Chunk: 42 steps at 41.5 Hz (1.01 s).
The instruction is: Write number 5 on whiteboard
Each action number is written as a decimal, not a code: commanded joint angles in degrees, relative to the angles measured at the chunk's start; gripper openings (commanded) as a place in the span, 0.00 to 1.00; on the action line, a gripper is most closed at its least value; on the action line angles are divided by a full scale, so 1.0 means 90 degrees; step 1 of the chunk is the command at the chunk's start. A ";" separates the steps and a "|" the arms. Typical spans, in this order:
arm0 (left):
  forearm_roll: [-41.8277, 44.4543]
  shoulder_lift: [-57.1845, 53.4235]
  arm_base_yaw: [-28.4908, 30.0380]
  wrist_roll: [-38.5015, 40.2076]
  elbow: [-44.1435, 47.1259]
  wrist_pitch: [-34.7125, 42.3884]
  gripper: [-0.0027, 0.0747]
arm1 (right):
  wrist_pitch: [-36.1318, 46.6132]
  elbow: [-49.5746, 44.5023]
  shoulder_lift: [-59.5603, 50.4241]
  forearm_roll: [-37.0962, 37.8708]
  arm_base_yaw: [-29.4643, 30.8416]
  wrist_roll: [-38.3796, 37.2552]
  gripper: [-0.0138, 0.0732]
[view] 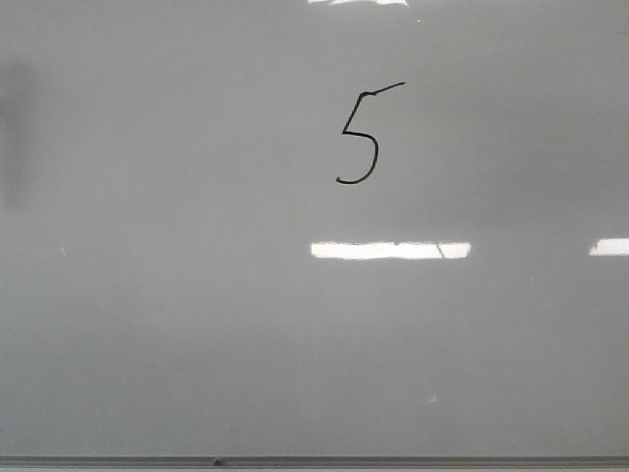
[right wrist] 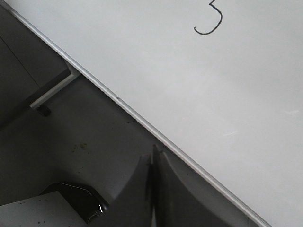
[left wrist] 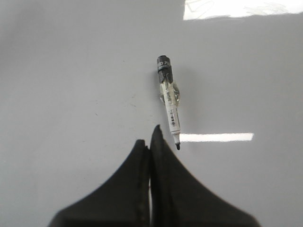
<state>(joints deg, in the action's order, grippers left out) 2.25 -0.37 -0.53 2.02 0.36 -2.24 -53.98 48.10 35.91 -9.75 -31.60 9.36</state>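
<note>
one number 5 (view: 360, 135) on whiteboard (view: 177, 324); one marker (left wrist: 169, 100) lying free; both tools (left wrist: 150, 138) (right wrist: 155, 150) clenched, empty

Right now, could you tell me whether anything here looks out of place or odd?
Yes: the marker lies loose on the whiteboard, uncapped, its tip bare, just beyond the shut left gripper. No cap is in view. The number 5 itself looks complete, with no smears. The right gripper is shut and empty.
</note>
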 commanded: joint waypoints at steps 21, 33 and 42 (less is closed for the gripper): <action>-0.0161 -0.0095 -0.0082 -0.0011 0.0036 0.0880 0.01 | 0.0430 0.0162 0.0008 -0.0002 0.0037 0.0002 0.08; -0.0161 -0.0084 -0.0071 -0.0011 0.0036 0.0880 0.01 | 0.0430 0.0162 0.0008 -0.0002 0.0037 0.0002 0.08; -0.0161 -0.0084 -0.0071 -0.0011 0.0036 0.0880 0.01 | 0.0430 0.0162 0.0008 -0.0002 0.0037 0.0002 0.08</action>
<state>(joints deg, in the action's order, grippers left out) 1.22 -0.37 -0.93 1.86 0.36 0.65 -53.98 48.10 35.91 -9.75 -31.60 9.36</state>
